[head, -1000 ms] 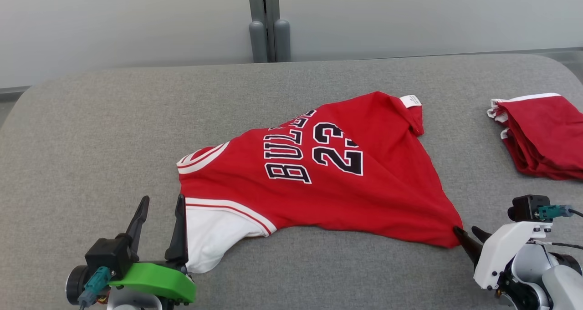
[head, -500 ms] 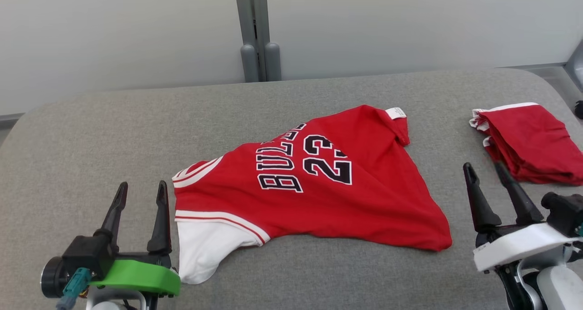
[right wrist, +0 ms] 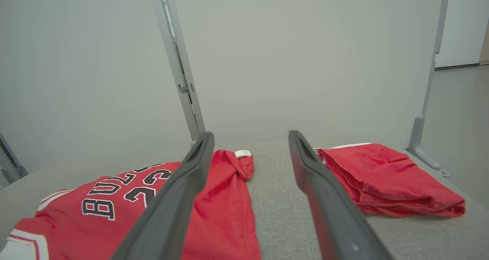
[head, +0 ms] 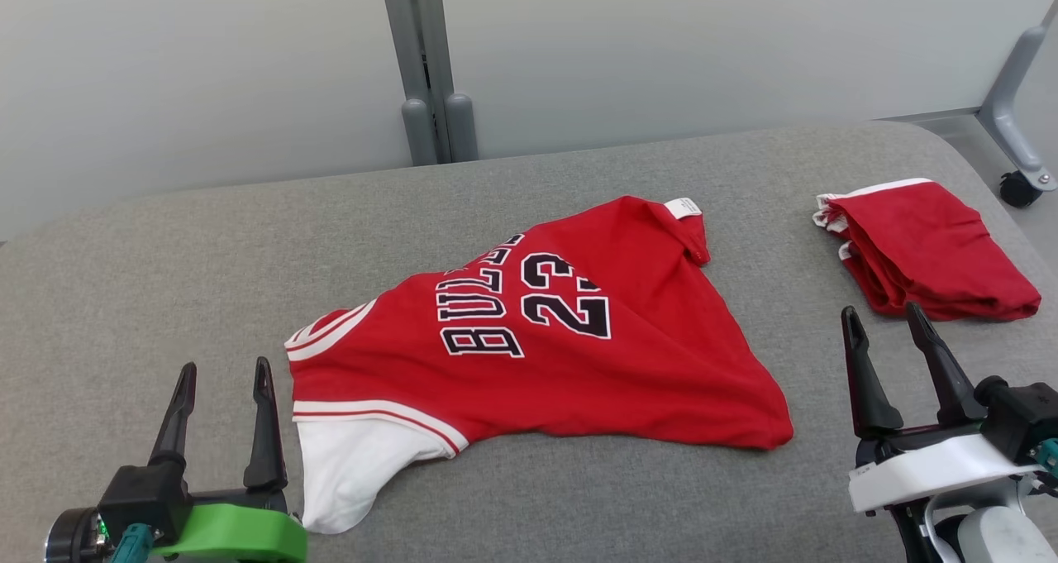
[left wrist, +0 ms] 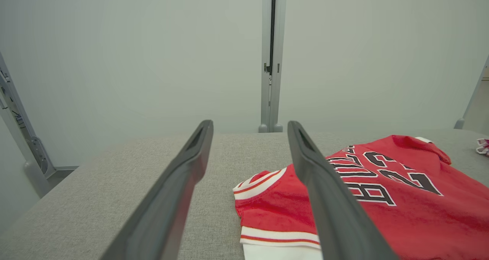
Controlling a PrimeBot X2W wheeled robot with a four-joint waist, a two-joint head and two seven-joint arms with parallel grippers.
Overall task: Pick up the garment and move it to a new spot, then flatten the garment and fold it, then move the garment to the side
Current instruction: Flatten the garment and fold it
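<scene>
A red jersey with black lettering and a white sleeve lies spread but wrinkled in the middle of the grey table. This garment also appears in the left wrist view and the right wrist view. My left gripper stands open at the lower left, just left of the white sleeve, holding nothing. Off the jersey's right corner, my right gripper is open and empty, raised above the table. In both wrist views the fingers are spread with air between them.
A folded red garment lies at the table's right side, also in the right wrist view. A pale wall with a grey post runs behind the table. A wheeled frame leg stands at the far right.
My right gripper has let go of the jersey's lower right corner, opened, and lifted away to the right. The head camera has shifted, so the whole scene sits further left.
</scene>
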